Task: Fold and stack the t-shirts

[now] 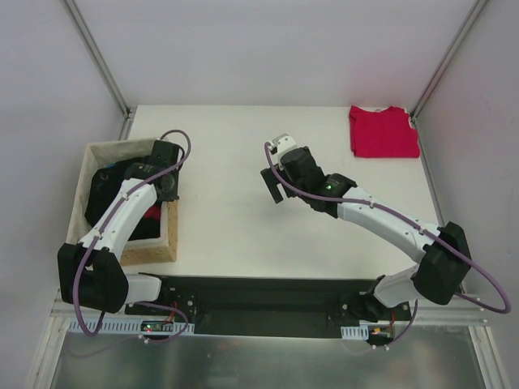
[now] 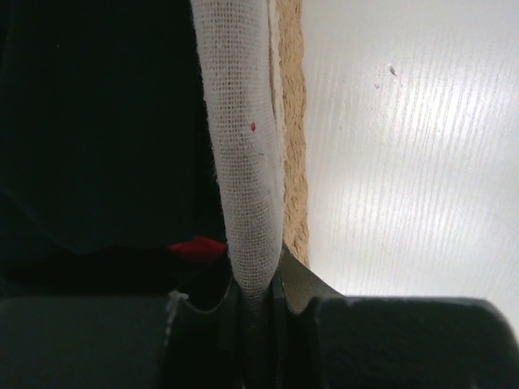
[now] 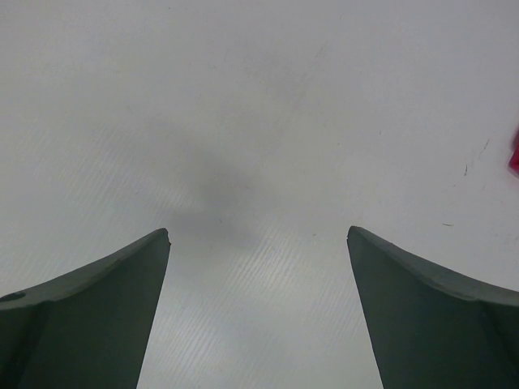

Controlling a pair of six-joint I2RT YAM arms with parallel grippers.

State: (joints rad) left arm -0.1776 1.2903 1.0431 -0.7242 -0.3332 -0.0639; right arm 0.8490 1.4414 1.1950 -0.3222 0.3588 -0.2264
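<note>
One plain crimson-red t-shirt (image 1: 383, 132) lies folded at the white table's (image 1: 227, 227) far right corner. Not yet folded, the large black t-shirt (image 1: 122, 182) sits in the woven tan basket (image 1: 154, 247), whose white cloth liner (image 2: 243, 162) the left gripper (image 2: 258, 292) pinches; the right gripper (image 3: 259, 267) hovers wide, empty.

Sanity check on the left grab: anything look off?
Yes: the left pincer appears shut on the basket's white liner at its table-side wall, not on the black t-shirt inside. Looks like a missed grab.

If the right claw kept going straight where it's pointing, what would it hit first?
Probably the bare white table; the right gripper's open jaws frame nothing else, and the red t-shirt lies off to one side.
</note>
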